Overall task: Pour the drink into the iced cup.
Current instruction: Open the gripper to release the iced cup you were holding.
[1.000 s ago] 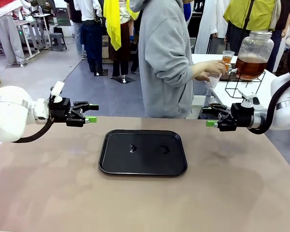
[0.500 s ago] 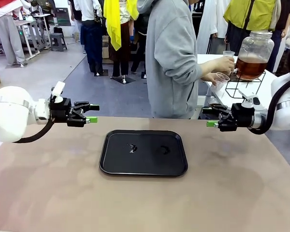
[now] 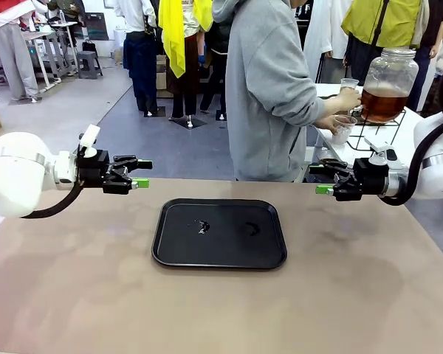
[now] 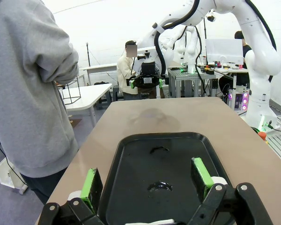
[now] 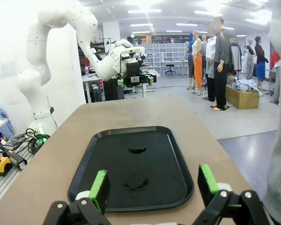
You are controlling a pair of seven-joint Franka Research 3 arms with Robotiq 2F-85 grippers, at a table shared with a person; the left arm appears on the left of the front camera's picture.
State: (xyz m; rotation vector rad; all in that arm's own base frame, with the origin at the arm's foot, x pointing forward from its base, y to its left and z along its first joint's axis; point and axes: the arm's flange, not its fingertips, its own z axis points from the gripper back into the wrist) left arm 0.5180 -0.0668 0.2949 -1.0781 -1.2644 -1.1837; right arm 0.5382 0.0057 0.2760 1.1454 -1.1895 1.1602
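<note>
Both tools, left [image 3: 138, 174] and right [image 3: 323, 179], gape wide, empty; jar [image 3: 385, 85] possibly unlabelled.

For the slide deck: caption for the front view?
Both grippers open beside the tray; person holds cups at the jar.

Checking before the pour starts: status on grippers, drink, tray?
Left gripper and right gripper open, empty, either side of the black tray. Drink in the dispenser jar on the side table; person's hand holds cups there.
</note>
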